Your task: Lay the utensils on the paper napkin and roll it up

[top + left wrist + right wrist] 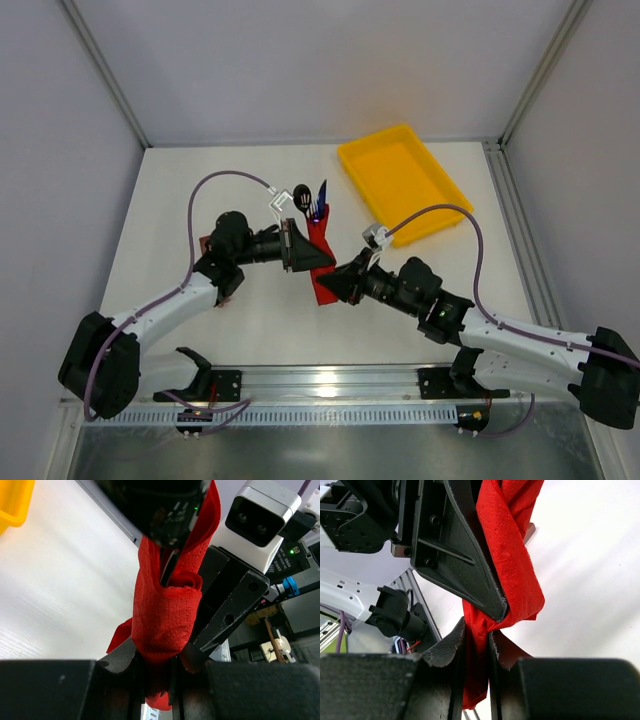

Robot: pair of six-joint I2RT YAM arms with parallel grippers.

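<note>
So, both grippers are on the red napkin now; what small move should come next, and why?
Probably open the right gripper while the left one still holds the paper napkin. It already wraps the utensils, whose heads stick out at its far end, and the left gripper and right gripper both pinch it.

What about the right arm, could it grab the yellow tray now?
Probably not yet. The right tool is shut on the red napkin, so it is busy. Nothing seems to stand between it and the yellow tray, but it would have to let go first.
</note>
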